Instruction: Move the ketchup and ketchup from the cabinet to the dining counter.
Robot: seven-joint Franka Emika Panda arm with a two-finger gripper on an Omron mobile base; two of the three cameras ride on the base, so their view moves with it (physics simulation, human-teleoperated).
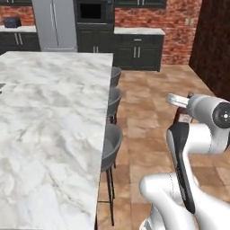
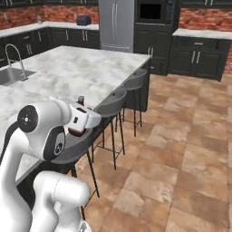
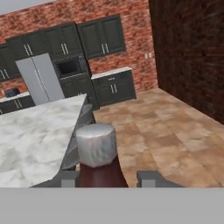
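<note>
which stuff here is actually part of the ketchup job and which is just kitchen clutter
Part of the job:
- dark ketchup bottle with a silver cap, held in the gripper
- dining counter, marble top

Just there:
- bar stools along the counter
- sink and faucet
- fridge
- wall oven
- toaster

Base views flanking marble counter point(image 1: 54, 117)

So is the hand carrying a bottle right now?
Yes: in the hand view the dark maroon ketchup bottle, with its silvery cap, sits between the two fingertips of the hand, beside the dining counter.
</note>
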